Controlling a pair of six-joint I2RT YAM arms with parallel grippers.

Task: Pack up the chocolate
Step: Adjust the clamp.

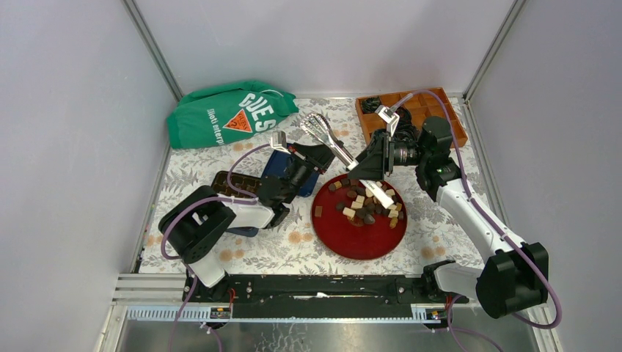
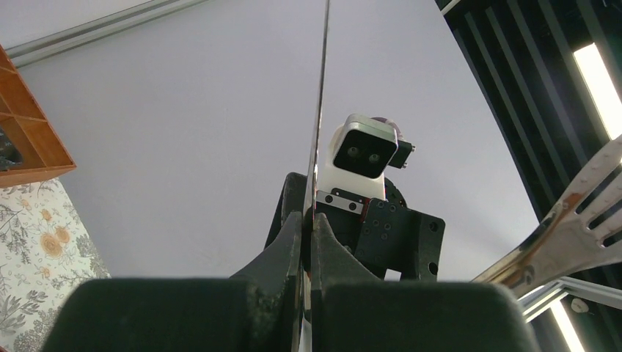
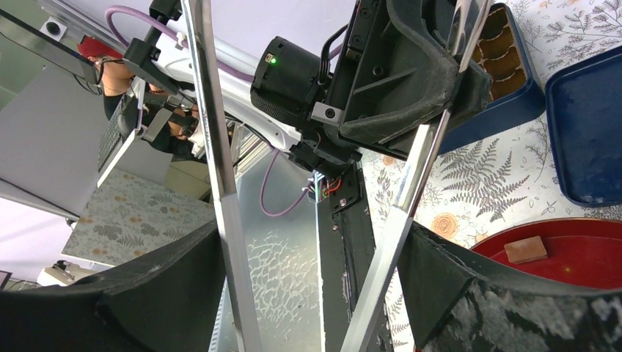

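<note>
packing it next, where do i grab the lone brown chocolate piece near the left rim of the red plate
Pinch the lone brown piece across its two long sides, coming down from above. It lies flat and by itself, with bare red plate around it, so there is room on either side; the rim close by would likely block a sideways approach.

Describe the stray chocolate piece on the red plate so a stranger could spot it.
Find the red plate. Its chocolate heap crowds the far right half; one mid-brown block lies alone near the left rim, touching no other piece.
</note>
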